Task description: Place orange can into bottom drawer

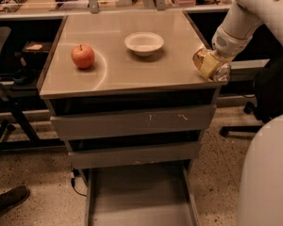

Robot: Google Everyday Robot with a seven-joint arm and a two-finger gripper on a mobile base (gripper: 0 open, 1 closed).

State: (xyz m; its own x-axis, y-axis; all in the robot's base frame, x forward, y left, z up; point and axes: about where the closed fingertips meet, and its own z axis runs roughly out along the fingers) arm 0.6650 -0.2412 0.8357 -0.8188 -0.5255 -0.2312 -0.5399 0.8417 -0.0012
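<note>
The orange can (210, 65), shiny with amber patches and a silver end, is held in my gripper (212, 61) at the front right corner of the cabinet top, tilted on its side and partly past the right edge. The gripper hangs from my white arm, which comes in from the upper right. The bottom drawer (141, 199) is pulled open below, a shallow grey tray with nothing in it. The can is above and to the right of the drawer.
A red-orange apple (82, 56) and a white bowl (144, 43) sit on the cabinet top (118, 69). Two upper drawers (132, 122) are shut. My white arm curves along the lower right edge. A shoe (9, 199) is on the floor at lower left.
</note>
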